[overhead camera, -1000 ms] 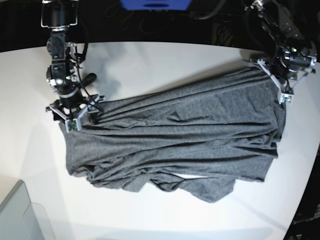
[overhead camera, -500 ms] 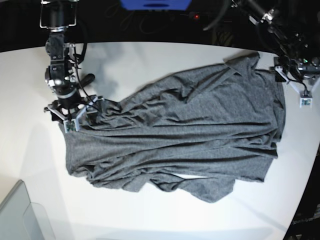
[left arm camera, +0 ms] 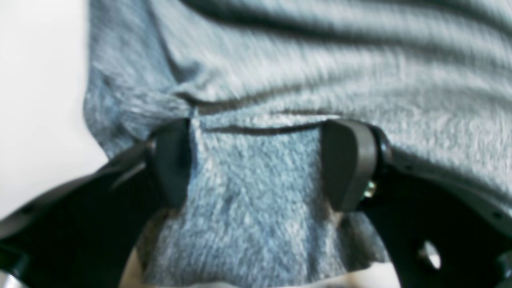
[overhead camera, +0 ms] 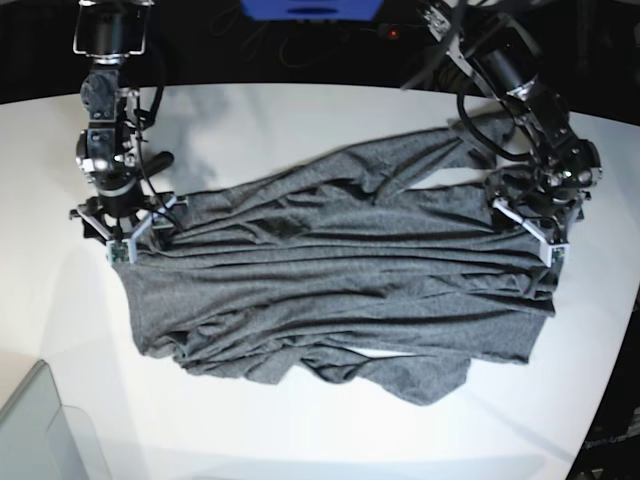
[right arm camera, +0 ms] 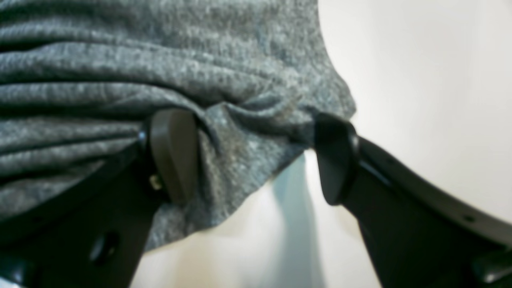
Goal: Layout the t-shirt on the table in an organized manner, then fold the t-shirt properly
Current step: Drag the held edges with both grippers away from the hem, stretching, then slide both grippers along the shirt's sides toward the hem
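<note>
The dark grey t-shirt (overhead camera: 340, 290) lies spread but rumpled across the white table (overhead camera: 300, 110), with long creases and a bunched lower edge. My left gripper (overhead camera: 528, 225) is just above the shirt's right edge. In the left wrist view it (left arm camera: 256, 160) stands open, with flat cloth (left arm camera: 256, 60) lying between its fingers. At the shirt's upper left corner my right gripper (overhead camera: 120, 225) sits low. The right wrist view shows it (right arm camera: 256, 156) open too, with a gathered corner of the shirt (right arm camera: 160, 60) reaching between its fingers and bare table (right arm camera: 420, 100) beside it.
A translucent grey bin corner (overhead camera: 40, 430) sits at the near left of the table. The table's curved edge runs along the right side (overhead camera: 620, 330). Dark cables and a blue object (overhead camera: 310, 10) lie beyond the far edge.
My left gripper opened and let go of the shirt's far right corner, swung outward, then came down to just above the right edge. The upper hem slackened. My right gripper shifted slightly left.
</note>
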